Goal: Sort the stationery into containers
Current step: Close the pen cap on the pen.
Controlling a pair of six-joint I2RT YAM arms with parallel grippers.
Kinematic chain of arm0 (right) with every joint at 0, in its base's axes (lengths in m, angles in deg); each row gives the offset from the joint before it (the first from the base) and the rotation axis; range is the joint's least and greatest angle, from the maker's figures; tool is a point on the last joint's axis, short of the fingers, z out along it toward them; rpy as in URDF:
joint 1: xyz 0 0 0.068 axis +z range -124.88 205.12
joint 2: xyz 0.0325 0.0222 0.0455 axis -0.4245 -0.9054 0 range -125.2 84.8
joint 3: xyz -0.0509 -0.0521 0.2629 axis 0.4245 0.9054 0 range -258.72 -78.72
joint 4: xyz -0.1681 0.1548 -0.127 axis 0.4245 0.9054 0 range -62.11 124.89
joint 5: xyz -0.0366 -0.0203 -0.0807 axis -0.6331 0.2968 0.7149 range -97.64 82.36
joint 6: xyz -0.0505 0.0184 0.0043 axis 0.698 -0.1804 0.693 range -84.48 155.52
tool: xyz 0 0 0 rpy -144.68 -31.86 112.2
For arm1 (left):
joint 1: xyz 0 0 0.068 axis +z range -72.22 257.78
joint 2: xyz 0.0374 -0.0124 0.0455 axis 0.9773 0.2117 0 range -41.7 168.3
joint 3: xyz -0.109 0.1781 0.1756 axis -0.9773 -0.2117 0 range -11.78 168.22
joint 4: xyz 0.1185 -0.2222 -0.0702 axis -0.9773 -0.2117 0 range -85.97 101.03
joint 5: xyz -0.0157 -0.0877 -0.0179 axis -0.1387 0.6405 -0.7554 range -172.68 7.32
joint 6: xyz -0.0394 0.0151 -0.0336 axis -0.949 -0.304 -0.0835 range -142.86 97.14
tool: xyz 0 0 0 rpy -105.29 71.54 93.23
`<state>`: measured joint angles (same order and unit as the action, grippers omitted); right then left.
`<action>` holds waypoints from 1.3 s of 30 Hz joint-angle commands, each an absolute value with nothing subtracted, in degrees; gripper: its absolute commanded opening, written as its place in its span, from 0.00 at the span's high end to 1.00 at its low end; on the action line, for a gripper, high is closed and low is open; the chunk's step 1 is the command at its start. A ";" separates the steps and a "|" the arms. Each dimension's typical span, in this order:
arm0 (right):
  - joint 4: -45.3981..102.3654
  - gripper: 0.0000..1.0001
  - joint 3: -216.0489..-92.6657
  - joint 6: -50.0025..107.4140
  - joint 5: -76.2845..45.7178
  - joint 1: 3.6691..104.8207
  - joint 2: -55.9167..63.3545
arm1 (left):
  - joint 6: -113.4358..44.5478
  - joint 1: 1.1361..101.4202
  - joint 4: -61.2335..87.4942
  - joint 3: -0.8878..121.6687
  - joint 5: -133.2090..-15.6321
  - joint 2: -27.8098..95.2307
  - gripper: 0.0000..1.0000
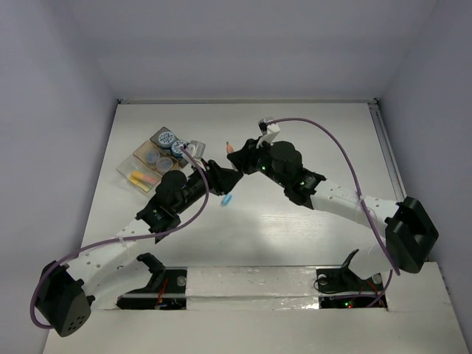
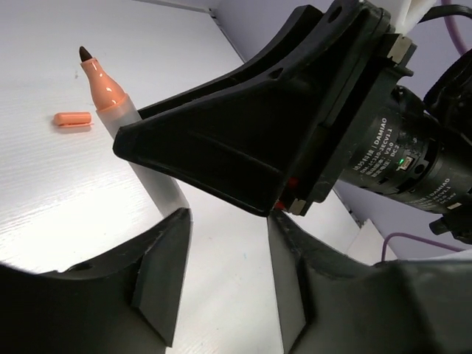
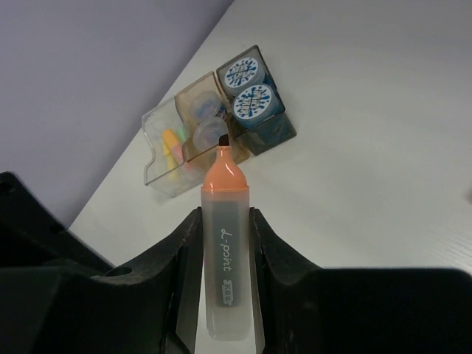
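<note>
The right fingers (image 3: 188,251) are clamping an uncapped orange marker (image 3: 224,184) by its clear barrel and holding it off the counter (image 3: 354,147). The left fingers (image 2: 158,280) are standing apart with nothing between them, just beside the right arm's black housing. In the left wrist view that housing is blocking part of the marker's middle barrel. An orange cap (image 2: 72,119) is lying on the counter past the marker.

From above, the left arm is covering part of the tray cluster at the far left. A blue piece (image 1: 227,198) is lying near both wrists and is too small to identify.

In the right wrist view, two patterned tubs (image 3: 253,105) are sitting in the grey box (image 3: 279,131) and two cups (image 3: 207,136) in the tan tray (image 3: 198,85). Yellow pieces (image 3: 171,144) are lying in the clear tray (image 3: 158,175), their shapes blurring through the plastic. The marker's dark tip is overlapping one cup. The fingers' bases are running out of frame at the bottom.

The counter is showing white, faintly grained and glossy. Pale lilac walls (image 3: 74,74) are closing it in on three sides.
</note>
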<state>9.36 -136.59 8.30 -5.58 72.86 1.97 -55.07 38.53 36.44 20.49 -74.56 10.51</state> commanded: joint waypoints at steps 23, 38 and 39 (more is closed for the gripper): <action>7.33 1.00 -137.17 8.28 -5.53 72.93 8.95 | -53.45 40.34 34.84 18.37 -75.75 6.12 0.45; 5.83 1.00 -137.08 6.60 -9.40 72.93 5.96 | -53.89 40.34 44.68 20.83 -73.02 11.83 0.48; 5.83 1.00 -137.00 6.52 -9.31 72.93 5.61 | -54.06 40.34 45.12 20.83 -72.84 12.09 0.48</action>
